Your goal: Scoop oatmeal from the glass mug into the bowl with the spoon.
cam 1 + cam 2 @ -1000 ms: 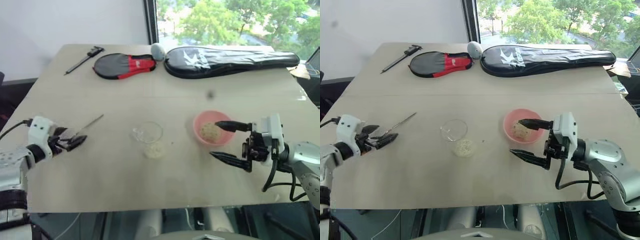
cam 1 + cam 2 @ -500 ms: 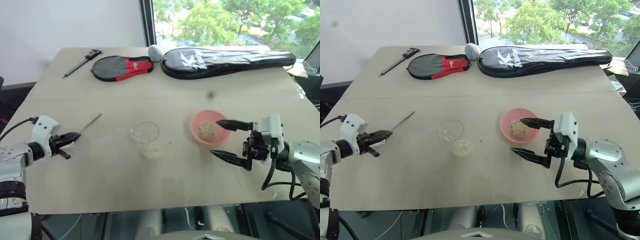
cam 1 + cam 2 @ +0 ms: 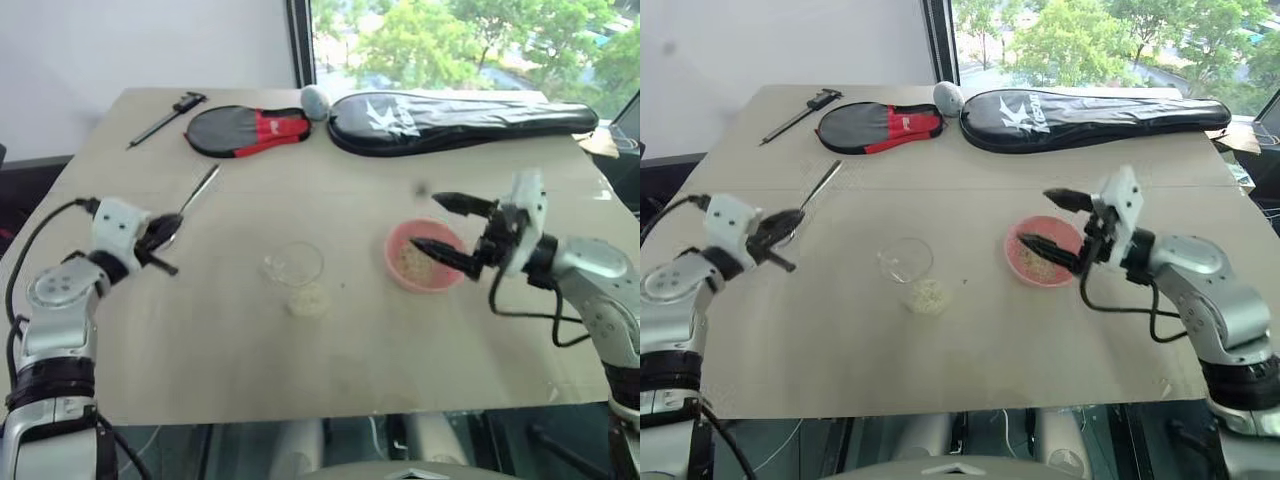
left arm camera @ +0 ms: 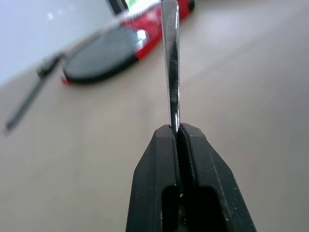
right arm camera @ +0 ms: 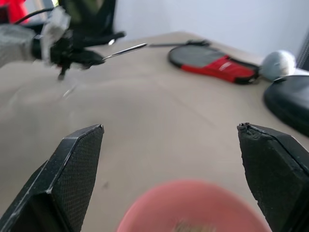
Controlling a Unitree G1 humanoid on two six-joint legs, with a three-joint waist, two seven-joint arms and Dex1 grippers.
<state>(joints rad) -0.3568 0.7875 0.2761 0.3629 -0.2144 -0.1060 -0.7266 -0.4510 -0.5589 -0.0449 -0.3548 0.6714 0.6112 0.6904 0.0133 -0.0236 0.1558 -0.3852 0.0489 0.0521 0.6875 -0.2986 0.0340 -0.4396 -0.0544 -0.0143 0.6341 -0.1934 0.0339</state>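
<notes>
My left gripper (image 3: 160, 236) is shut on the bowl end of the silver spoon (image 3: 200, 188) and holds it off the table, left of the glass mug (image 3: 295, 263). The handle (image 4: 170, 63) sticks out past the fingertips toward the table's far side. The clear mug stands mid-table with pale oatmeal (image 3: 308, 298) at its base. Right of it sits the pink bowl (image 3: 398, 268), with some oatmeal (image 3: 410, 262) inside. My right gripper (image 3: 428, 222) hangs open over the bowl, with nothing between its fingers (image 5: 79, 159).
Along the far edge lie a dark caliper (image 3: 165, 117), a red and black racket cover (image 3: 248, 130), a grey ball (image 3: 315, 100) and a long black racket bag (image 3: 460, 118). The table's front edge runs just below both arms.
My left gripper closed on the spoon, then lifted it off the table, up and toward the middle. My right gripper moved forward from beside the bowl to above it, still open.
</notes>
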